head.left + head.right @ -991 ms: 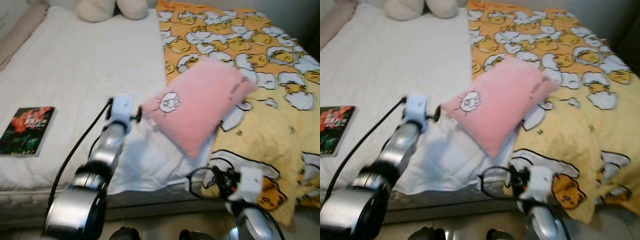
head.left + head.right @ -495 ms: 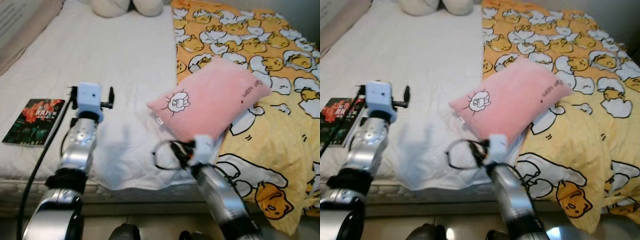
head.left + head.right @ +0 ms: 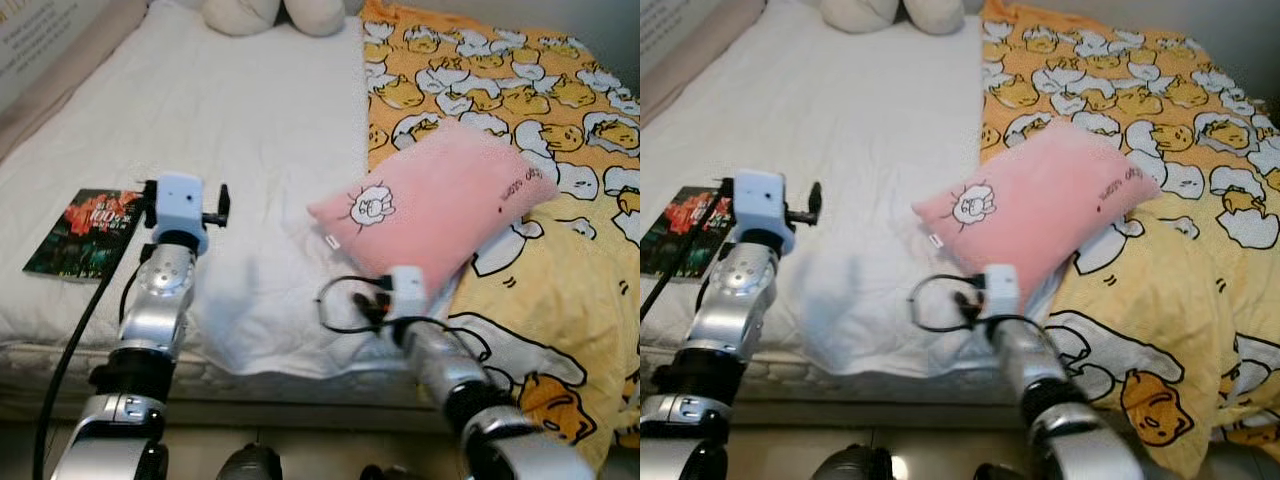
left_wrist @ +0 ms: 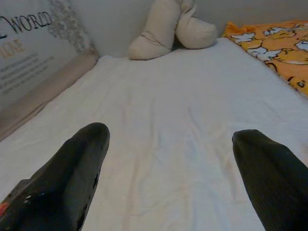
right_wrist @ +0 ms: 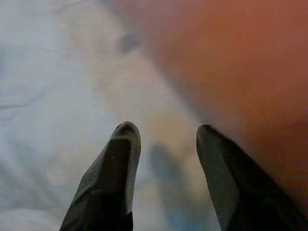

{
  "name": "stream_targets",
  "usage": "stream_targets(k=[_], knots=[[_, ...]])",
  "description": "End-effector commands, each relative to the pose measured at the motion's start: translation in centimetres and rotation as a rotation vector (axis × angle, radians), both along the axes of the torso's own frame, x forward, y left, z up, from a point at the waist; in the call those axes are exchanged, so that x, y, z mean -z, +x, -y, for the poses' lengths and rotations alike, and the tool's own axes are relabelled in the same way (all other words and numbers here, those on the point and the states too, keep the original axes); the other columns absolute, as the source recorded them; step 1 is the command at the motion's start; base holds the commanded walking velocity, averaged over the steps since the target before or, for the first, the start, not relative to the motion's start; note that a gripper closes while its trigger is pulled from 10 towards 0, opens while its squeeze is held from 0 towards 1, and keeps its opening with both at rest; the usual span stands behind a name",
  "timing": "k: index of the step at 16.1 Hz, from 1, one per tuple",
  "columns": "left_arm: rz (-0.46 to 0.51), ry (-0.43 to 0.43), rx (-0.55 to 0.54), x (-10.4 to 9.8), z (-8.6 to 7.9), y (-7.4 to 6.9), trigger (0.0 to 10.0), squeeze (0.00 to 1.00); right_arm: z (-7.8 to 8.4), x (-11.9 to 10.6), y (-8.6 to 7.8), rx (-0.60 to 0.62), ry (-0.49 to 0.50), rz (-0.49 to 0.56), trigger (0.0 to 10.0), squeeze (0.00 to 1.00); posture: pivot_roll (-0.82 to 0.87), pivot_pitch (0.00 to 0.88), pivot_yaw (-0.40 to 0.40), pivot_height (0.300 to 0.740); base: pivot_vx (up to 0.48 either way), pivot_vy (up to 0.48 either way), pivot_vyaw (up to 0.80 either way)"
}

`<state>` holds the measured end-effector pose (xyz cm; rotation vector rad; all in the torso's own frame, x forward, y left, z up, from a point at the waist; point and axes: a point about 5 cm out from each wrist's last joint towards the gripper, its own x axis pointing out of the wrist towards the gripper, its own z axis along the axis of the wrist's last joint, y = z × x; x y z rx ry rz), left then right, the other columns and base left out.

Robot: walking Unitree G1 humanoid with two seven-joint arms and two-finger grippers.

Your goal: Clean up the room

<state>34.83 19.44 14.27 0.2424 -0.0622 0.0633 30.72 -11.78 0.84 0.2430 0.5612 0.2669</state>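
The soft pink rectangular pillow with a small cartoon print [image 3: 435, 205] lies tilted on the bed, half on the white sheet [image 3: 260, 130] and half on the yellow-orange duck-patterned quilt [image 3: 520, 90]. The right gripper [image 5: 166, 139], fingers spread apart, sits low over the sheet just short of the pillow's near edge, pink filling the space beyond one fingertip. The left gripper [image 4: 171, 139], fingers wide apart and holding nothing, points up the bare sheet toward two cream cushions [image 4: 168, 26]. A dark-covered book [image 3: 85, 232] lies beside the left arm.

A home bedroom: a white-sheeted bed [image 3: 250, 130] with a duck-print duvet [image 3: 560, 120] and pink pillow [image 3: 440, 205].
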Motion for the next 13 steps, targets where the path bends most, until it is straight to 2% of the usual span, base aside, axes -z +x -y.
stream_targets(k=[1,2,4,5,7,9,10,11,12,13], knots=[[-0.003,0.001,0.024,-0.1,0.5,-0.1,10.0,0.0,1.7,0.2,0.1,0.085,0.006,-0.028,10.0,0.0,0.18,0.079,-0.058,0.74,0.0,0.0,0.0],[0.001,0.001,0.029,-0.2,0.7,-0.1,10.0,0.0,3.0,-0.1,0.4,0.123,-0.011,-0.008,10.0,0.0,0.19,0.079,-0.063,0.74,0.0,0.0,0.0],[0.006,-0.01,0.034,-0.4,1.0,-0.2,10.0,0.0,6.1,-2.0,1.6,0.15,-0.081,0.101,10.0,0.0,0.17,0.076,-0.071,0.74,0.0,0.0,0.0],[0.009,-0.019,0.043,-0.4,1.2,-0.4,10.0,0.0,8.2,-2.6,1.5,0.17,-0.091,0.143,10.0,0.0,0.17,0.076,-0.071,0.74,0.0,0.0,0.0],[0.004,-0.03,0.053,-0.3,1.5,-0.5,10.0,0.0,10.2,-3.1,1.0,0.173,-0.116,0.179,10.0,0.0,0.13,0.071,-0.076,0.74,0.0,0.0,0.0],[-0.006,-0.048,0.068,-0.1,2.2,-0.6,10.0,0.0,13.4,-4.9,-0.2,0.155,-0.182,0.264,10.0,0.0,0.11,0.063,-0.079,0.74,0.0,0.0,0.0],[-0.011,-0.053,0.073,0.1,2.5,-0.5,10.0,0.0,14.4,-5.4,-0.6,0.143,-0.219,0.275,10.0,0.0,0.08,0.054,-0.08,0.74,0.0,0.0,0.0],[-0.027,-0.066,0.082,0.3,2.8,-0.4,10.0,0.0,15.4,-5.0,-1.9,0.066,-0.298,0.232,10.0,0.0,0.08,0.043,-0.083,0.74,0.0,0.0,0.0],[-0.032,-0.07,0.084,0.4,3.0,-0.4,10.0,0.0,15.8,-4.7,-2.5,0.037,-0.326,0.208,10.0,0.0,0.08,0.043,-0.083,0.74,0.0,0.0,0.0],[-0.034,-0.078,0.099,0.4,3.5,-0.4,10.0,0.0,17.2,-4.5,-4.5,-0.007,-0.409,0.169,10.0,0.0,0.07,0.026,-0.09,0.74,0.0,0.0,0.0]])
